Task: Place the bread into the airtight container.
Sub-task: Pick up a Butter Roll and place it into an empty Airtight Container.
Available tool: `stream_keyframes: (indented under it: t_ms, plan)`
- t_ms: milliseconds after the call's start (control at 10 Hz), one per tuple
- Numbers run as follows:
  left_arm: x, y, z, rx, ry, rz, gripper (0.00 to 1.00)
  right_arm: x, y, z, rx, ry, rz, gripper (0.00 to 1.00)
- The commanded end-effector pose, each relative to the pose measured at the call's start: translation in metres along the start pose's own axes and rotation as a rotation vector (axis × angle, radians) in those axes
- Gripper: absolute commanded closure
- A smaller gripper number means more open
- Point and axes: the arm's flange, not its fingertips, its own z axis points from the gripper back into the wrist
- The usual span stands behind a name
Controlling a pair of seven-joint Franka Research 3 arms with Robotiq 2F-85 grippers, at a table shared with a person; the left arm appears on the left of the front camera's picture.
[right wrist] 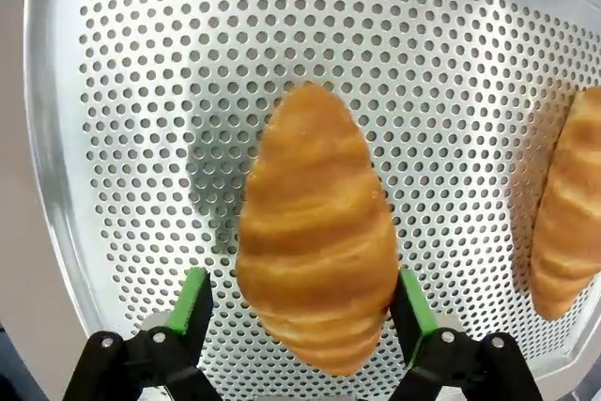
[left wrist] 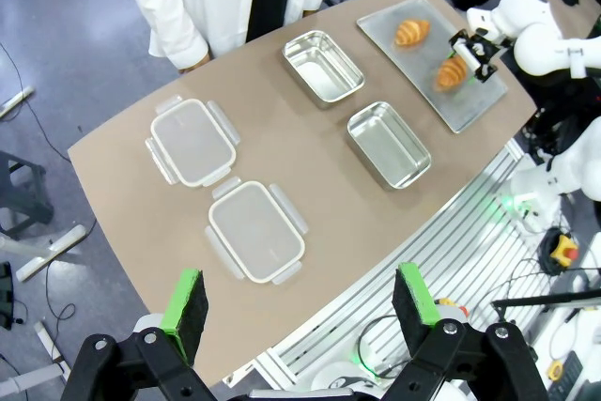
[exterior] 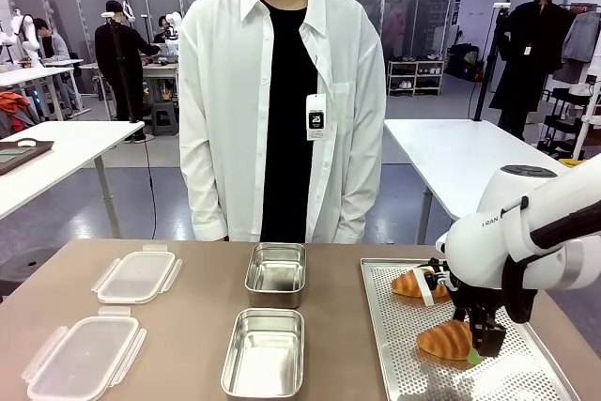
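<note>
I have the right gripper (right wrist: 300, 296) low over the nearer croissant (right wrist: 315, 232) on the perforated tray (right wrist: 122, 63), with its jaws spread to either side. One pad looks to be touching the crust and the other stands just clear. I judge it not pinched yet, though the view is poor on the touching side. The second croissant (right wrist: 568, 223) lies farther along the tray. The near container (exterior: 265, 352) and the far container (exterior: 276, 274) both sit empty on the surface (exterior: 188, 326), lids (exterior: 83, 356) off to the robot's left. The left gripper (left wrist: 300, 302) hangs high above, jaws spread and empty. Nothing is done so far: the grasp, lift, carry and release all remain.
</note>
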Motion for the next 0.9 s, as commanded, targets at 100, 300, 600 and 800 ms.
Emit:
stream_keyframes:
  t_ms: [100, 300, 600, 800]
  plan:
    - [0.002, 0.0, 0.002, 0.003, 0.004, -0.016, 0.0, 0.0, -0.005, -0.001, 0.007, -0.018, -0.005, 0.39]
    - [0.002, 0.0, 0.002, 0.003, 0.004, -0.016, 0.0, 0.003, -0.007, 0.003, 0.019, -0.005, -0.022, 0.36]
    - [0.002, 0.0, 0.002, 0.003, 0.004, -0.016, 0.0, 0.01, -0.001, 0.036, 0.003, 0.001, -0.04, 0.61]
    - [0.002, 0.0, 0.002, 0.003, 0.004, -0.016, 0.0, 0.032, 0.008, 0.092, -0.075, 0.039, -0.068, 0.61]
